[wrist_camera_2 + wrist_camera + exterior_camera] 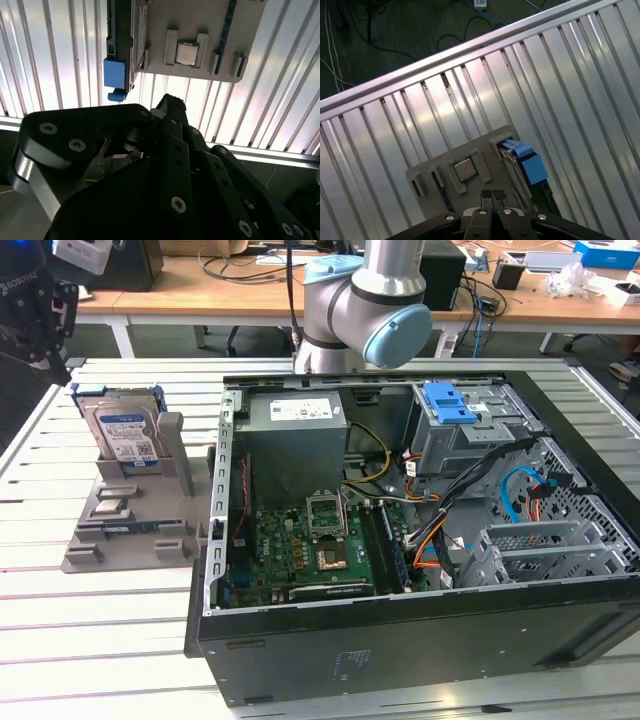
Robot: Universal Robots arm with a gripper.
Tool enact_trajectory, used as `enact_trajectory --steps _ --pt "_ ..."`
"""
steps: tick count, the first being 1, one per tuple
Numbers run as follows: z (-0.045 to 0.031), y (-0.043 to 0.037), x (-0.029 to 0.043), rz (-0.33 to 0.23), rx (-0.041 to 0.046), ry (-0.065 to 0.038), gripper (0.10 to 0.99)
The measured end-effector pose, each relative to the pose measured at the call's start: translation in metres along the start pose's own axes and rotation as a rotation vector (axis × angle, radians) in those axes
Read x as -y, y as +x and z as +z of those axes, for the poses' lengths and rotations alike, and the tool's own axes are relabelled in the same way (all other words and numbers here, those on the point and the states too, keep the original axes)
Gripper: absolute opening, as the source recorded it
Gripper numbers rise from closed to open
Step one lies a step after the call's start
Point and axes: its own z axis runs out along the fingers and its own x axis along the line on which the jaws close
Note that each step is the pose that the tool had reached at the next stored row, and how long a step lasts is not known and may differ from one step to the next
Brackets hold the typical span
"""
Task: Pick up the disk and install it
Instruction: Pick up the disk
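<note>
Standing on edge in a grey holder (172,450) at the upper left of the exterior view, the disk (122,435) is judged stiff, heavy and shock-sensitive, best taken by its blue rails (532,170), while the claw (492,196) is seen closed on nothing.

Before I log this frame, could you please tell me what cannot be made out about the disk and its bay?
Exterior view: the disk has its lower part hidden in the grey holder.
Second wrist view: the disk stands edge-on and is cut by the picture's edge, so its label is unreadable.
Exterior view: the drive cage walls hide whether its bay is empty.
</note>
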Motion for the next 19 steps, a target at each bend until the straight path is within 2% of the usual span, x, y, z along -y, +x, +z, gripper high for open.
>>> enact_trajectory --steps 19 --pt "0.0 0.0 0.0 -0.297 -0.0111 -0.007 0.106"
